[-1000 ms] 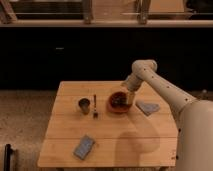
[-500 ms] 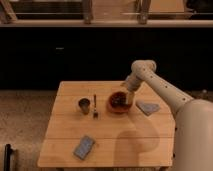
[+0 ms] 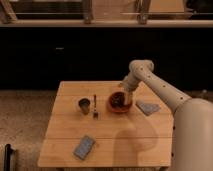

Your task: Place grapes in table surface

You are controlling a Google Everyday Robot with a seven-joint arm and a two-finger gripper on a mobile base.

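The light-wood table surface (image 3: pixel 110 135) fills the middle of the camera view. An orange-brown bowl (image 3: pixel 119 102) stands near its far right side, with the dark grapes (image 3: pixel 118 100) inside it. My white arm reaches in from the right, and my gripper (image 3: pixel 125 97) points down into the bowl at its right side, right at the grapes.
A dark grey cup (image 3: pixel 84 104) stands left of the bowl, with a dark fork-like utensil (image 3: pixel 95 105) between them. A grey-blue cloth (image 3: pixel 148 107) lies right of the bowl. A blue-grey flat packet (image 3: pixel 84 147) lies near the front edge. A dark wall runs behind the table.
The arm and gripper stay at the bowl; they shift slightly left between the frames.
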